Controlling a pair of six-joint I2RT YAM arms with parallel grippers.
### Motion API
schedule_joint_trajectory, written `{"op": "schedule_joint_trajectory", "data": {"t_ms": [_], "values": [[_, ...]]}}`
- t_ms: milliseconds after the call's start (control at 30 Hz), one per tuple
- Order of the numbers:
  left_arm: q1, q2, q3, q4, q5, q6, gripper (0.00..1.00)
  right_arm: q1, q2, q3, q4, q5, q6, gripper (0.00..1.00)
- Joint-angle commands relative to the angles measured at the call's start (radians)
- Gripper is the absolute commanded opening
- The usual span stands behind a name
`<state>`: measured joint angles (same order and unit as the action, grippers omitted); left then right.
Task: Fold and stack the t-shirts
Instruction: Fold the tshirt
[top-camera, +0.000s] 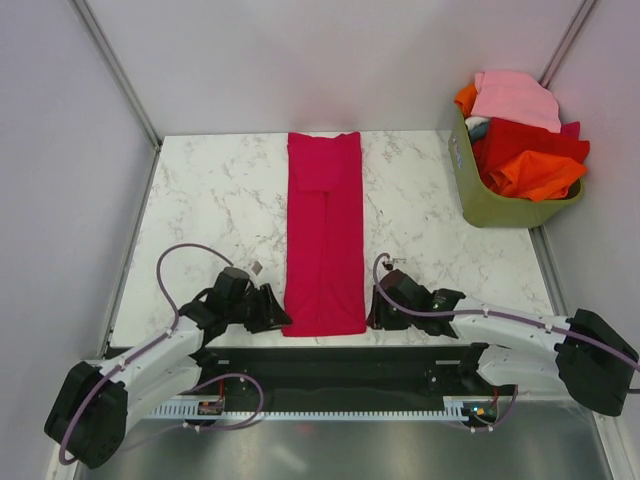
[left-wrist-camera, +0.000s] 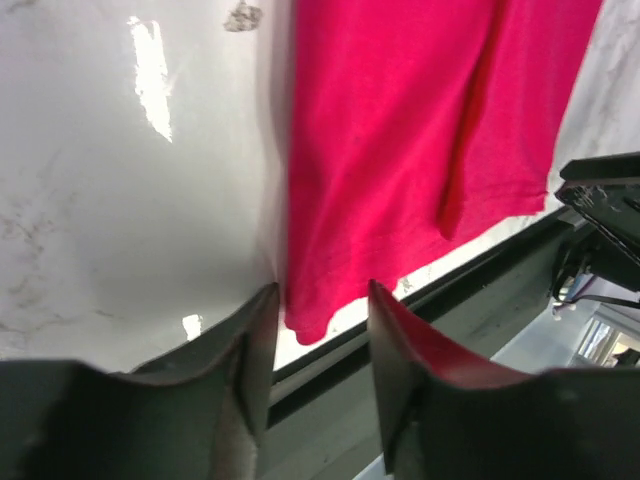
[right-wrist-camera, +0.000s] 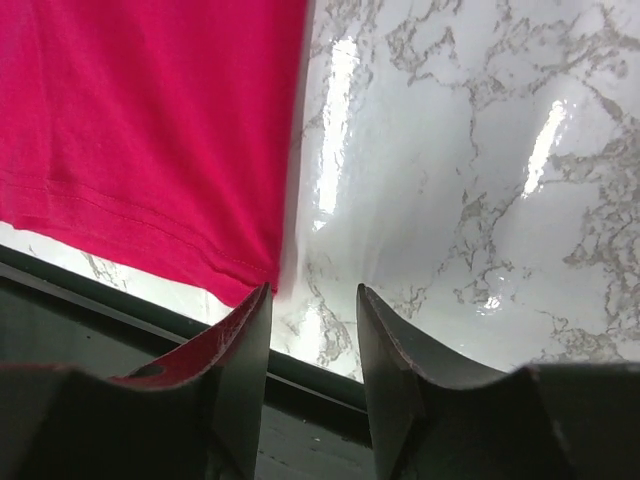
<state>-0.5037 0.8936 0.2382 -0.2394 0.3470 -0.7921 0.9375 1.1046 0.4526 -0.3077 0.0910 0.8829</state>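
1. Top external: I look down from high at the near edge onto the whole marble table (top-camera: 200, 190).
2. Left wrist: close, low, facing the crimson t-shirt (left-wrist-camera: 400, 150) at its near-left corner.
3. Right wrist: likewise, at its near-right corner; all views share that hem.

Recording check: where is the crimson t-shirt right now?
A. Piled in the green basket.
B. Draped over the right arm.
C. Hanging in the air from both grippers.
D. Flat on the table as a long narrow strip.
D: the crimson t-shirt lies flat on the table in a long strip, with the left gripper and right gripper open at its near corners.
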Motion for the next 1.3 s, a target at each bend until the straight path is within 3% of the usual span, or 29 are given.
{"op": "schedule_joint_trajectory", "data": {"t_ms": [0, 233, 467, 733, 900, 1100, 1267], "values": [[-0.015, -0.057, 0.001, -0.038, 0.017, -0.032, 0.50, -0.003, 0.052, 0.099, -0.019, 0.010, -0.032, 0.47], [-0.016, -0.016, 0.120, -0.095, -0.094, -0.021, 0.54, -0.003, 0.185, 0.233, -0.051, 0.070, -0.075, 0.47], [-0.015, 0.185, 0.292, -0.112, -0.253, 0.034, 0.52, -0.017, 0.291, 0.336, -0.093, 0.187, -0.104, 0.47], [-0.016, 0.340, 0.351, -0.086, -0.290, 0.057, 0.46, -0.026, 0.408, 0.397, -0.093, 0.188, -0.128, 0.43], [-0.016, 0.370, 0.339, -0.055, -0.283, 0.056, 0.37, -0.029, 0.439, 0.397, -0.093, 0.194, -0.134, 0.37], [-0.016, 0.415, 0.308, 0.002, -0.255, 0.056, 0.05, -0.040, 0.426, 0.354, -0.077, 0.190, -0.131, 0.23], [-0.016, 0.427, 0.279, 0.023, -0.262, 0.054, 0.02, -0.062, 0.390, 0.284, -0.044, 0.159, -0.121, 0.02]]}}
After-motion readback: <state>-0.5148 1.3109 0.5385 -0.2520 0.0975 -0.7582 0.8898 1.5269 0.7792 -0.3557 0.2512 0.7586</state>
